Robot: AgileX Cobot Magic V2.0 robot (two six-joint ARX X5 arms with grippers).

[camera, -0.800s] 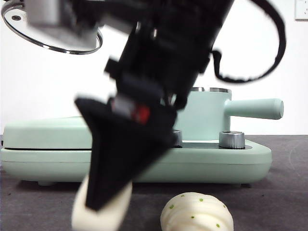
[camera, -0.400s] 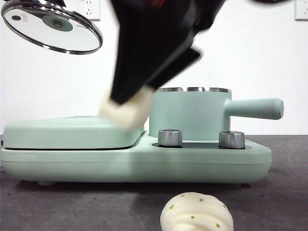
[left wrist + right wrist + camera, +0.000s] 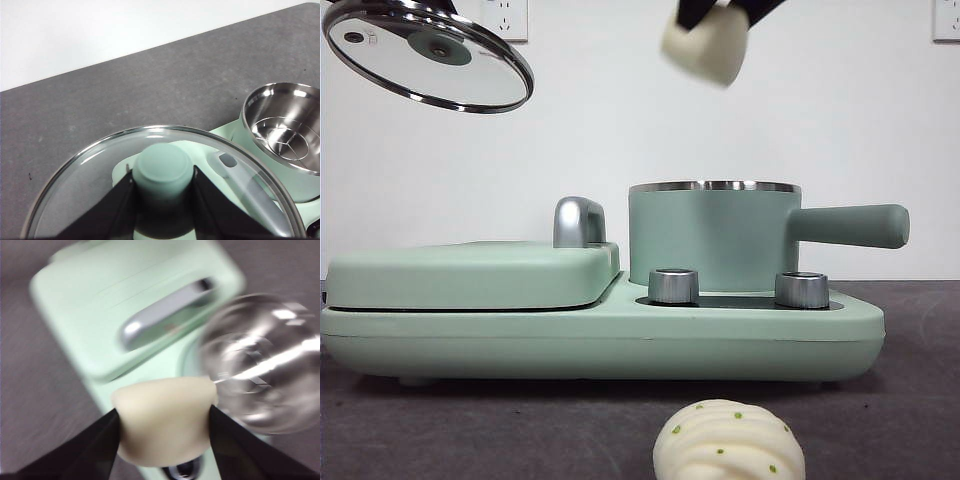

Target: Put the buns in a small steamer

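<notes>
Both jaws of the right gripper [image 3: 164, 427] pinch the plain bun [image 3: 162, 422]; the small steamer [image 3: 262, 365] lies open just beyond it.

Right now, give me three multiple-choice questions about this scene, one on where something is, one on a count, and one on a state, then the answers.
1. Where is the plain bun?
A. On the table beside the pleated bun
B. High above the small steamer, held in the right hand
C. Inside the steamer

2. How many steel knobs show on the front of the base?
A. One
B. Two
C. Four

3. What state is the small steamer in?
A. Lid on
B. Tipped over
C. Open, with its lid held up by the left hand

Answers:
1. B: the right hand grips the plain bun in the air above the pot, while the pleated bun lies on the table.
2. B: one knob and another are visible.
3. C: the left hand clamps the knob of the glass lid, and the steel bowl lies bare.
</notes>
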